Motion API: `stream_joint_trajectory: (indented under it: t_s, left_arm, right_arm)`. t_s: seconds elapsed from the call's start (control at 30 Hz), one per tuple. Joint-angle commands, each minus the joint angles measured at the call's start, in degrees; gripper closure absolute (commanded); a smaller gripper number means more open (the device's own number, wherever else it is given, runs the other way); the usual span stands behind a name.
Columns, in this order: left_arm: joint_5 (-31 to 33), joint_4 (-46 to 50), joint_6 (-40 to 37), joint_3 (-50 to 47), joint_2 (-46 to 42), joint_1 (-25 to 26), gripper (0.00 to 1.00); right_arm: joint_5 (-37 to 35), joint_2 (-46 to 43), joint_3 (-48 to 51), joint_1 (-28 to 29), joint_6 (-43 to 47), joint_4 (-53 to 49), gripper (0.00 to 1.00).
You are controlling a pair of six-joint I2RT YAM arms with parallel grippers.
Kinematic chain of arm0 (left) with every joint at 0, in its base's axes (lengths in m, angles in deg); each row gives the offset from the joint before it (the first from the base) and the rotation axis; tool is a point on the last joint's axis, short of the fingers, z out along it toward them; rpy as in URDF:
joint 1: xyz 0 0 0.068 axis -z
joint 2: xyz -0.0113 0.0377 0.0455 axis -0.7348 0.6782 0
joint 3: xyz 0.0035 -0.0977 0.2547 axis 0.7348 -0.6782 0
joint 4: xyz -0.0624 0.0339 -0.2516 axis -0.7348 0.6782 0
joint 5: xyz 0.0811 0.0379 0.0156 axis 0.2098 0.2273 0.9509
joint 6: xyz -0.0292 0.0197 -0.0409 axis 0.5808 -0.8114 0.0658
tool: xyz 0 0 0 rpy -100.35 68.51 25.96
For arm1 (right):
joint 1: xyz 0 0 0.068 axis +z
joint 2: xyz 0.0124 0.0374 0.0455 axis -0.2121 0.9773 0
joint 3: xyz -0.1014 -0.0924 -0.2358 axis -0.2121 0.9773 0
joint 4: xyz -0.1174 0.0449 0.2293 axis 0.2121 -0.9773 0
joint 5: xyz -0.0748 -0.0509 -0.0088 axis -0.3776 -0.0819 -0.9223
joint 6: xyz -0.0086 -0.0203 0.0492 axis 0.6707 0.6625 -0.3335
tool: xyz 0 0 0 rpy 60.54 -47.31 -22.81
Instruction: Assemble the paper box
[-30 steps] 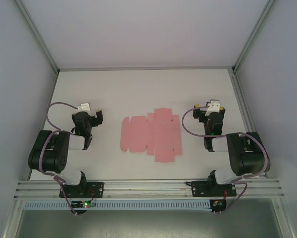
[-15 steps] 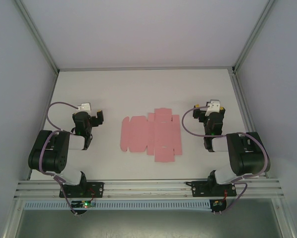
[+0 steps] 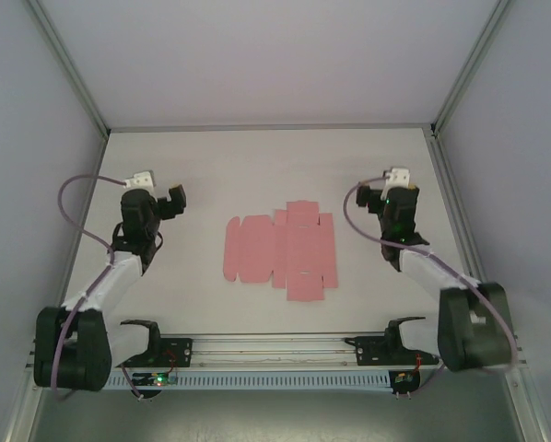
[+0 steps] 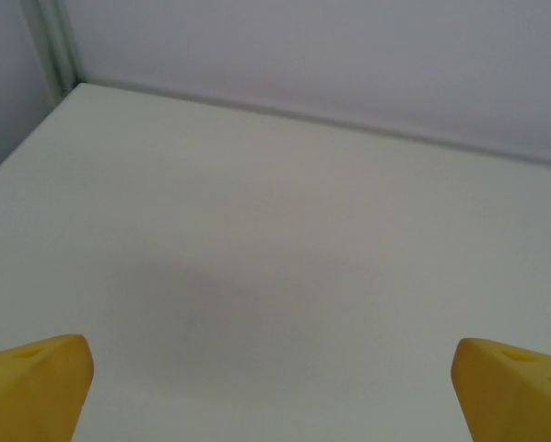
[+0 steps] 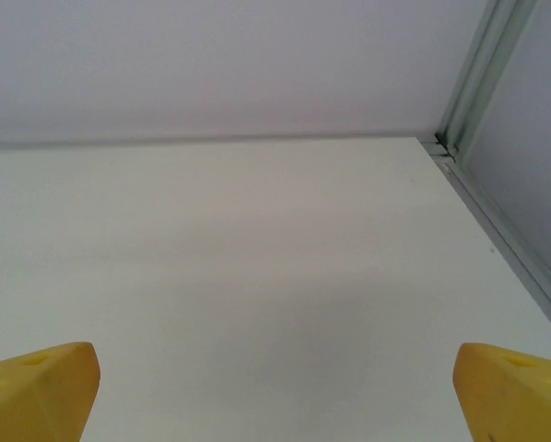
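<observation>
At desk centre: box flat, unfolded sheet, flaps down. Left tool, right tool spread wide, empty, flanking it, well apart. Judgement: assembly not started; all folding left.

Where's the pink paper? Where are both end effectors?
paper box (image 3: 298, 250), top external view, flat sheet's middle.
left end effector (image 4: 274, 391), left wrist view, between yellow fingertips.
right end effector (image 5: 275, 391), right wrist view, between yellow fingertips.
</observation>
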State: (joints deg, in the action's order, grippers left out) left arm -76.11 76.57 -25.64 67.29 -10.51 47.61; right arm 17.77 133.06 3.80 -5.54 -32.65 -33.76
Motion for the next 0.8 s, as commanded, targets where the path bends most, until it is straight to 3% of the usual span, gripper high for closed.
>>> stream_joint_trajectory:
  t_s: [0.0,0.07,0.17,0.23,0.3,0.33,0.47,0.77]
  left_arm:
    - [-12.47,19.55,10.27,4.58,-2.11,0.59,0.00]
    - [-18.51,22.54,12.70,4.49,-2.93,2.13,0.00]
    - [-21.46,24.76,15.07,2.50,-5.15,3.74,0.00]
    - [-21.52,26.46,16.35,1.91,-5.63,4.54,0.00]
    - [-22.84,27.75,17.15,1.66,-4.66,5.16,0.00]
    - [-24.12,27.76,17.22,1.59,-3.62,5.54,0.00]
    - [-28.86,25.69,17.49,1.49,1.97,8.07,0.00]
    - [-37.10,22.63,18.39,2.88,16.45,9.97,0.01]
  right_arm:
    - [2.30,-4.79,-6.53,1.90,-10.79,-30.31,0.02]
    - [8.27,-6.06,-7.22,3.36,-15.12,-37.65,0.02]
    - [18.67,-6.89,-5.84,4.17,-19.12,-40.91,0.03]
    - [23.94,-7.07,-4.53,5.25,-20.08,-39.51,0.09]
    - [27.79,-6.14,-4.01,7.33,-20.63,-38.21,0.23]
    - [28.92,-5.07,-3.93,8.68,-20.39,-37.78,0.30]
    - [29.54,1.60,-4.91,12.35,-18.27,-39.50,0.43]
    - [29.65,15.49,-6.07,14.24,-17.12,-37.13,0.55]
